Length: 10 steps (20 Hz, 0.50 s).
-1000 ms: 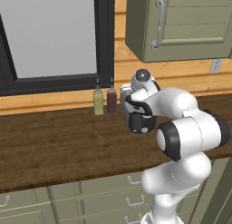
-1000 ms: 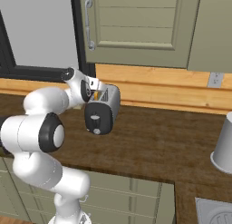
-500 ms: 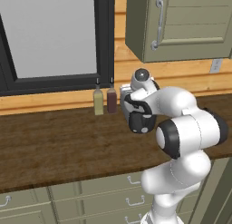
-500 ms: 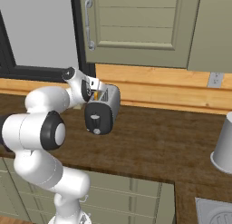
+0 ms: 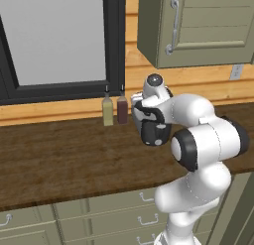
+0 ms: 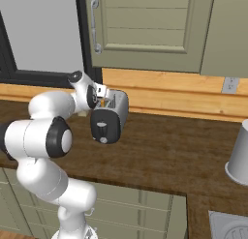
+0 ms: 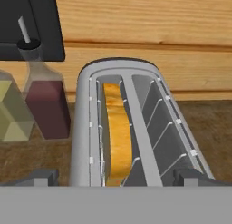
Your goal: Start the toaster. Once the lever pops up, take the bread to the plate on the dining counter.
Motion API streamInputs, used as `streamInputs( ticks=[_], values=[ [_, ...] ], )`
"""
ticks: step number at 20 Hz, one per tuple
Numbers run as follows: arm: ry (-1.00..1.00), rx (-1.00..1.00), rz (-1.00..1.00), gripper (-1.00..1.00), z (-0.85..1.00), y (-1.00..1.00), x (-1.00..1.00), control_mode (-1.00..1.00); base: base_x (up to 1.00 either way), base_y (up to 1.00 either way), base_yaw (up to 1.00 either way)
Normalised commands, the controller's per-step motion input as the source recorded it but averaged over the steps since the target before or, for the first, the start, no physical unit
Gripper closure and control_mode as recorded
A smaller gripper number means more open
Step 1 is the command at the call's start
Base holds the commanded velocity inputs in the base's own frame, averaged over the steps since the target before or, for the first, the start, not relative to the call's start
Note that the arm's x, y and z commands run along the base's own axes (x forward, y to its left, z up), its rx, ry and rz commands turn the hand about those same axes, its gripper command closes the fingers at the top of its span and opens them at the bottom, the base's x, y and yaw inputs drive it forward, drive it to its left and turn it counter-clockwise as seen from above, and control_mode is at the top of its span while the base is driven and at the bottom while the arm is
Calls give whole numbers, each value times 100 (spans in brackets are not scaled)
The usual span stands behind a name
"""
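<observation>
The silver-white toaster (image 7: 136, 128) stands on the dark worktop against the plank wall, with its black end panel (image 6: 104, 129) facing the room. A tan-yellow bread slice (image 7: 117, 132) stands upright in its left slot, and the other slot is empty. My gripper (image 7: 117, 177) hangs open just above the toaster's near end, the left fingertip (image 7: 43, 177) just left of the body and the right one over its right slot and rim, holding nothing. In the right base view the hand (image 6: 93, 95) sits over the toaster's top. The lever is too small to make out. The plate and the dining counter are out of view.
Two slim bottles, one yellow (image 5: 107, 112) and one dark red (image 5: 122, 110), stand just left of the toaster by the window. A wall cabinet (image 5: 198, 26) hangs above. A grey cylindrical container (image 6: 240, 156) stands far right on the worktop (image 6: 164, 156).
</observation>
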Motion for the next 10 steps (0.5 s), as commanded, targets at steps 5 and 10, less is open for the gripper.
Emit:
streamInputs(
  ticks=[5, 10],
  values=[
    [3, 0, 0, -100, -26, 0, 1, -100, 0, 0, 0],
    [0, 0, 0, -100, -9, 0, 11, -100, 0, 0, 0]
  ],
)
